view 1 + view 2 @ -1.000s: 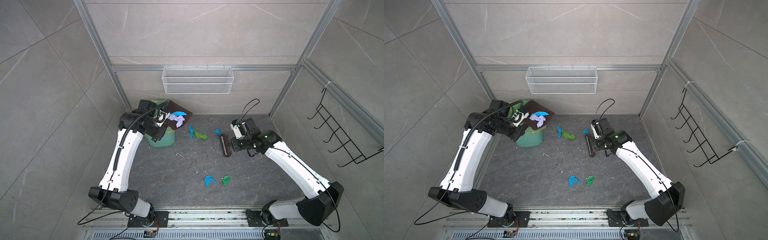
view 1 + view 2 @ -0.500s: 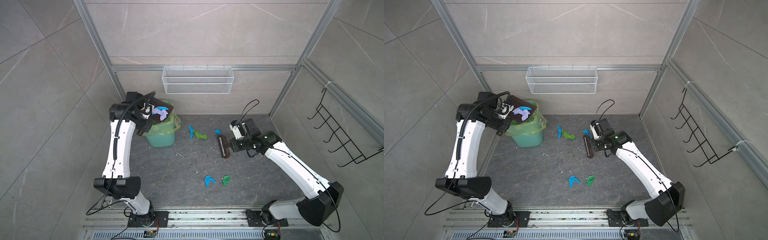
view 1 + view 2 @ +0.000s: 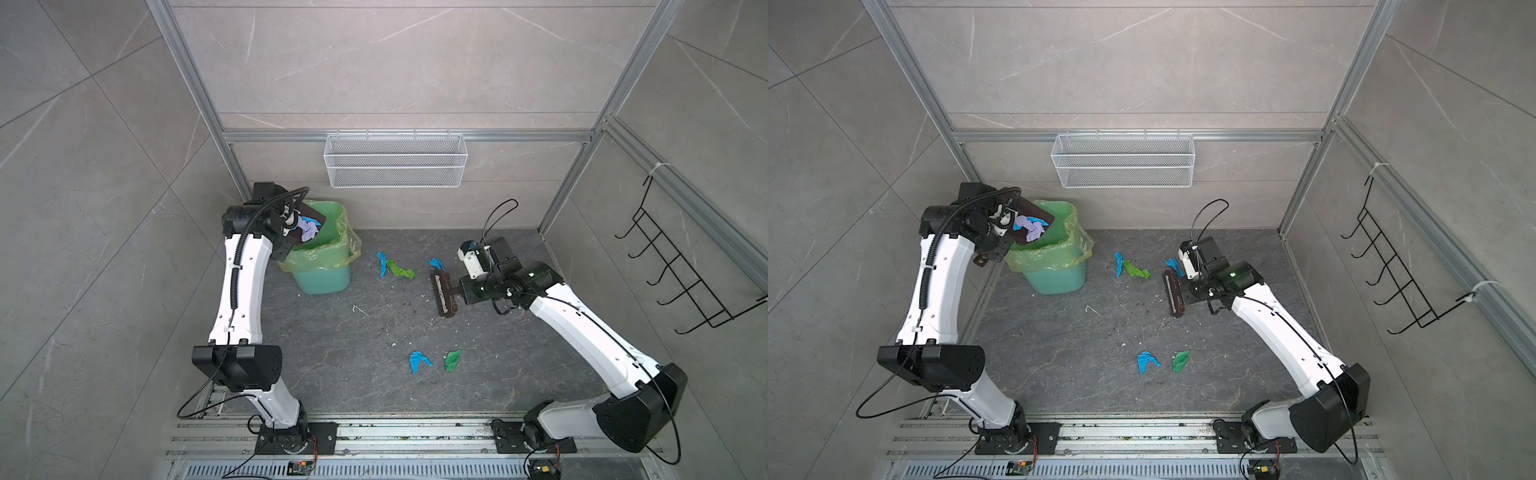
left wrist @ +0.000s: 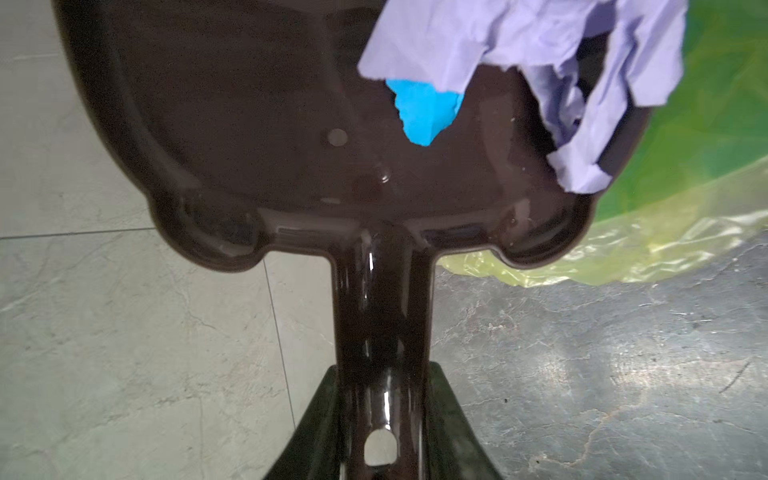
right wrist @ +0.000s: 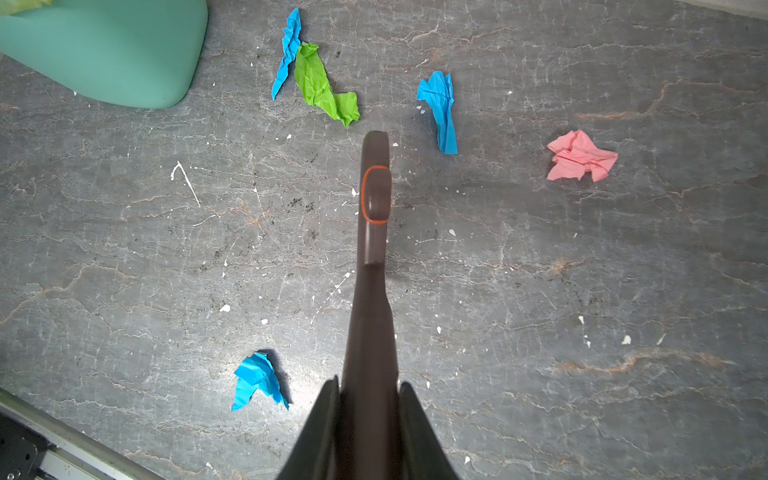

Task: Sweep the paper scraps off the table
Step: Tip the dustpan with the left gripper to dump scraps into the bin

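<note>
My left gripper (image 4: 382, 374) is shut on the handle of a dark brown dustpan (image 4: 249, 124). The pan is tilted over the mouth of the green bin (image 3: 324, 274), with a lavender scrap (image 4: 561, 62) and a blue scrap (image 4: 428, 112) at its lip. My right gripper (image 5: 370, 386) is shut on a brown brush (image 3: 441, 293), held just above the table (image 3: 353, 374). On the table lie a blue scrap (image 3: 381, 264) touching a green scrap (image 3: 400, 269), a blue scrap (image 3: 435, 263) by the brush, and a blue (image 3: 419, 360) and green pair (image 3: 452, 359) nearer the front. A pink scrap (image 5: 582, 160) shows only in the right wrist view.
A yellow-green liner (image 3: 345, 249) hangs over the bin's rim at the back left corner. A white wire basket (image 3: 395, 160) hangs on the back wall and a black hook rack (image 3: 685, 270) on the right wall. Tiny white crumbs dot the table. Aluminium rails (image 3: 374, 432) edge the front.
My left arm has swung back and to the left, and the dustpan now tilts over the bin's mouth with the scraps near its lip. The right arm and brush have barely moved.
</note>
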Controlling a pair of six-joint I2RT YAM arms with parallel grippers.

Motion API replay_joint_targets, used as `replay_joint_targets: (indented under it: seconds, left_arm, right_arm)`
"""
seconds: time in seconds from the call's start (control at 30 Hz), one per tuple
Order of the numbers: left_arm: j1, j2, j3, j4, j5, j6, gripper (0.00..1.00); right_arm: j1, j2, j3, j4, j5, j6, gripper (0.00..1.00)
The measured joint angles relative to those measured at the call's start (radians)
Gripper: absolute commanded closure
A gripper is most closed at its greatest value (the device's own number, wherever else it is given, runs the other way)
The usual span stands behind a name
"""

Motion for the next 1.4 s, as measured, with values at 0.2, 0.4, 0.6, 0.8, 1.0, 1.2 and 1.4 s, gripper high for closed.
replay_joint_targets:
  seconds: [0.2, 0.4, 0.6, 0.8, 1.0, 1.2, 1.4]
  left_arm:
    - [0.0, -0.002, -0.062, 0.112, -0.118, 0.092, 1.0]
    - [-0.008, -0.016, -0.17, 0.245, -0.244, 0.208, 1.0]
    - [-0.046, -0.069, -0.293, 0.424, -0.331, 0.345, 1.0]
    - [-0.092, -0.13, -0.371, 0.592, -0.384, 0.491, 1.0]
    - [-0.092, -0.162, -0.429, 0.725, -0.426, 0.6, 1.0]
    - [-0.093, -0.174, -0.461, 0.778, -0.444, 0.661, 1.0]
    - [-0.105, -0.174, -0.37, 0.59, -0.368, 0.529, 1.0]
  right_arm:
    - [0.0, 0.0, 0.0, 0.017, -0.004, 0.003, 1.0]
    - [0.0, 0.0, 0.0, 0.029, -0.008, 0.004, 1.0]
    - [0.0, 0.0, 0.0, 0.03, -0.014, 0.004, 1.0]
    - [0.0, -0.002, -0.006, 0.03, -0.007, 0.004, 1.0]
    - [0.0, -0.011, -0.039, 0.028, -0.001, 0.007, 1.0]
    - [0.0, -0.025, -0.039, 0.029, 0.0, 0.011, 1.0]
    - [-0.002, -0.05, -0.039, 0.028, -0.059, 0.003, 1.0]
